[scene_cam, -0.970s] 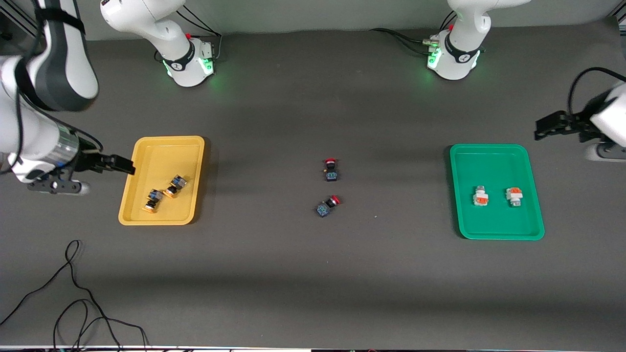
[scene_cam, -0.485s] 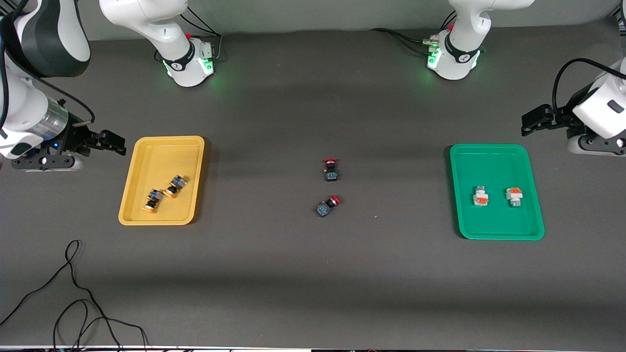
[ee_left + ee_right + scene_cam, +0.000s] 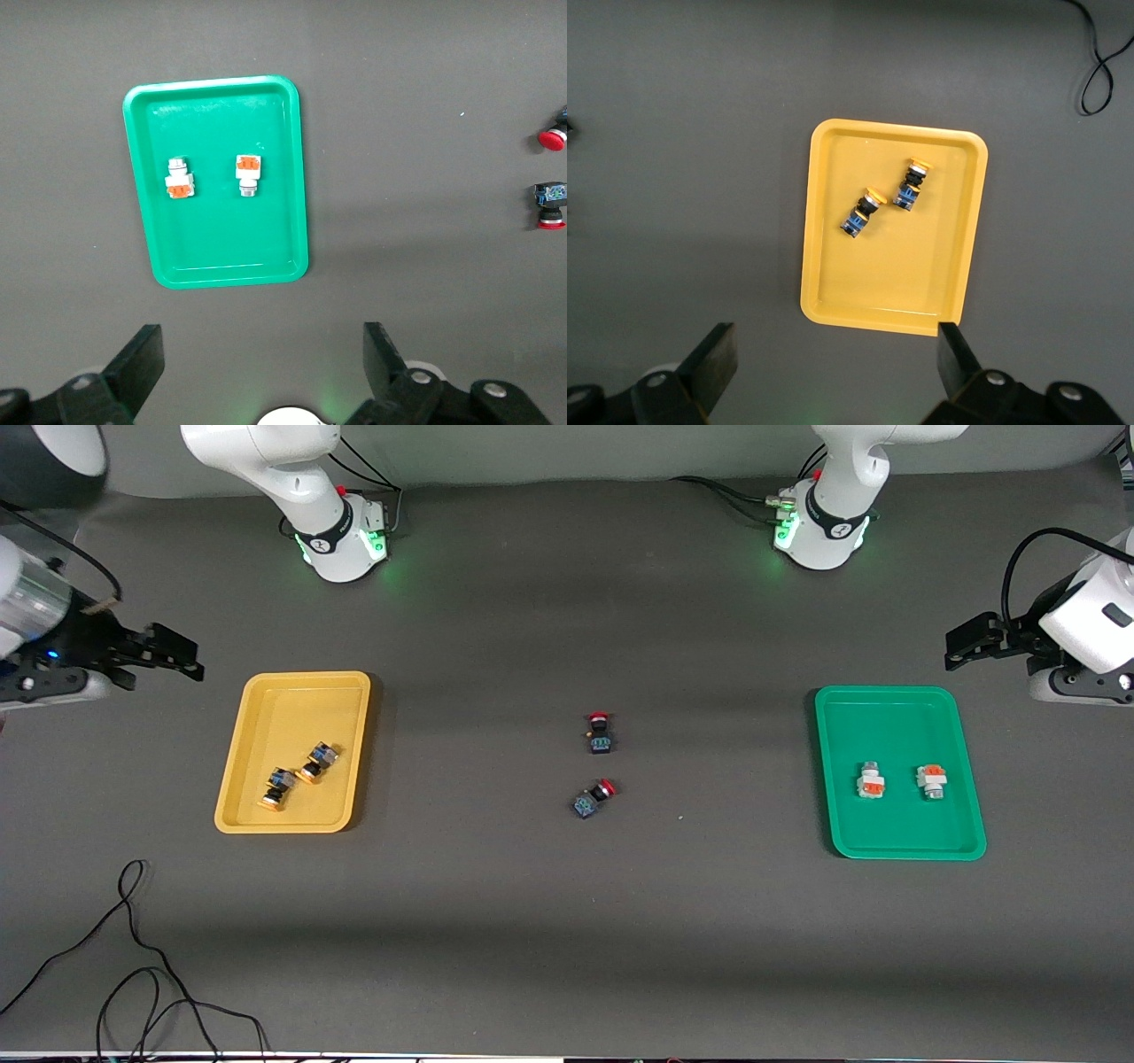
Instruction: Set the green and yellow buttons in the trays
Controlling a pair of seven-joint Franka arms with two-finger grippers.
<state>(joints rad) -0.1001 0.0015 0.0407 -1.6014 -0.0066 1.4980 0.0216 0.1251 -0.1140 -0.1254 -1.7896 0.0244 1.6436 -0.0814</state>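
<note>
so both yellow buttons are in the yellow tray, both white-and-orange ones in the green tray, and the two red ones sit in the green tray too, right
Not quite. The two red buttons lie on the bare table mid-way between the trays, as the front view shows. The rest holds: both yellow buttons are in the yellow tray, both white-and-orange buttons in the green tray.

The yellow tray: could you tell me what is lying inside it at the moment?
Two yellow-capped buttons lie on their sides inside the yellow tray, close together in its half nearer the front camera. Nothing covers them; the rest of the tray floor shows bare.
</note>
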